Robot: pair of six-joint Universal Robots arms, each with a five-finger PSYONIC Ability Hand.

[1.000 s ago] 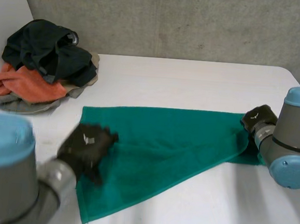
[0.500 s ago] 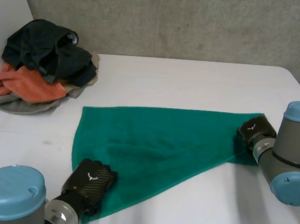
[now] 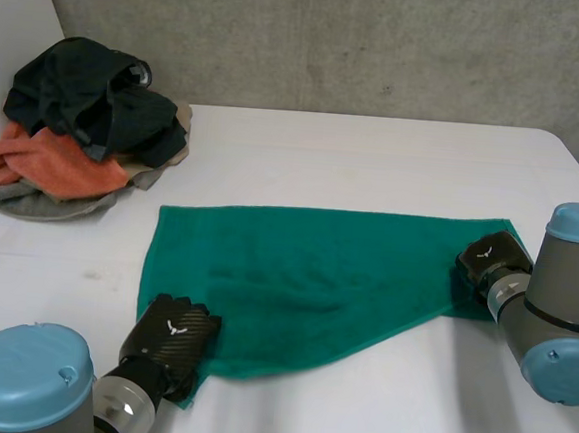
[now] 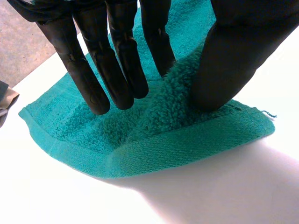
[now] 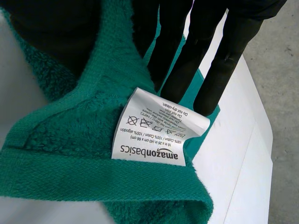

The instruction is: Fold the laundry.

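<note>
On the white tabletop point(image 3: 375, 153), one green terry towel point(image 3: 305, 278), long axis left to right.
Far left corner: one heap of dark and orange laundry point(image 3: 86, 120). Pinched thumb-to-fingers at both ends: near-left corner by left robot hand point(image 3: 169, 342), right end with one white care label point(image 5: 159, 128) by right robot hand point(image 3: 489, 257).

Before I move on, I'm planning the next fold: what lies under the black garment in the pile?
An orange cloth, a grey cloth and a tan cloth stick out beneath the black garment; anything else under it is covered.
</note>
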